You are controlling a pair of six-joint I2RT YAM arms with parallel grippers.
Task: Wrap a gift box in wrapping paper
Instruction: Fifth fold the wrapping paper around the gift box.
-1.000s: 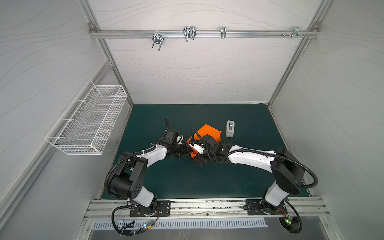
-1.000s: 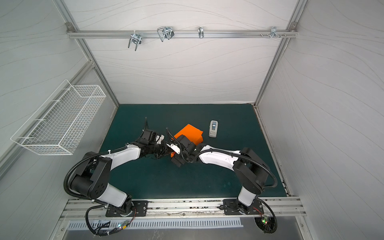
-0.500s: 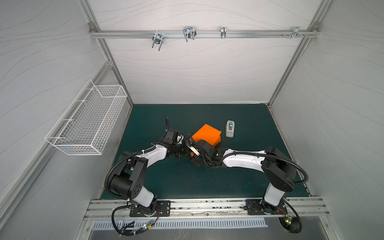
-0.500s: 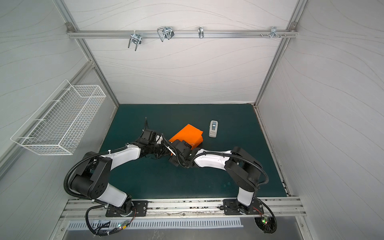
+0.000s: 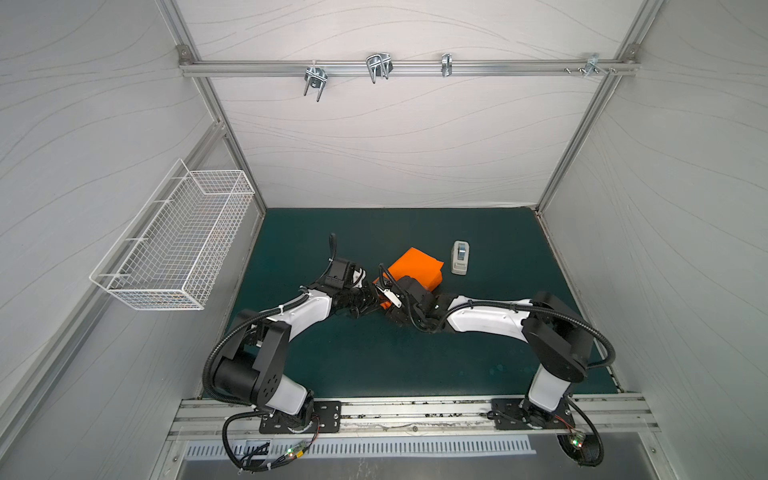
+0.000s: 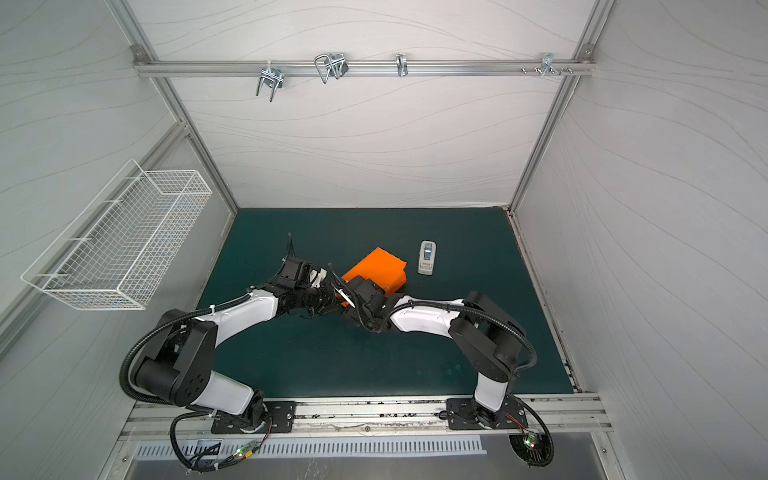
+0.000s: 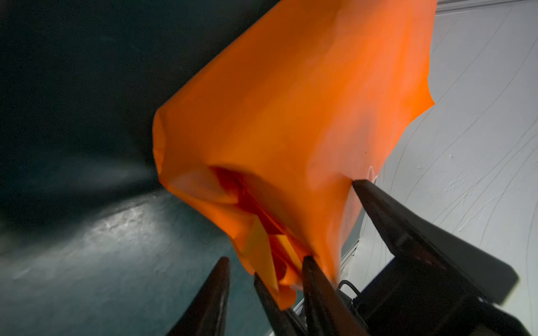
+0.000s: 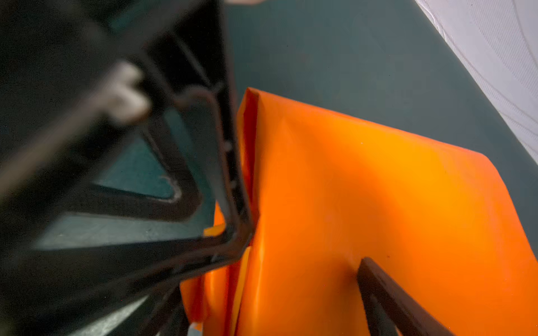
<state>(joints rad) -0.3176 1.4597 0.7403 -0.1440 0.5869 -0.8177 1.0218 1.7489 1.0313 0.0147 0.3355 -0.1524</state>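
Orange wrapping paper [image 5: 417, 268] on green mat [image 5: 374, 357]

White tape dispenser [image 5: 460, 258] on green mat [image 5: 374, 353], wire basket [image 5: 178, 241] (wall-mounted)

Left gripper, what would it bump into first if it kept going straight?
Most likely the orange wrapping paper. Its crumpled end hangs right in front of the left gripper, almost touching, though the exact depth is hard to judge.

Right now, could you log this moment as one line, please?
wrapping paper: folded over, gift box unseen | left gripper: jaws apart at end flap | right gripper: open at same flap | tape dispenser: apart, beside paper
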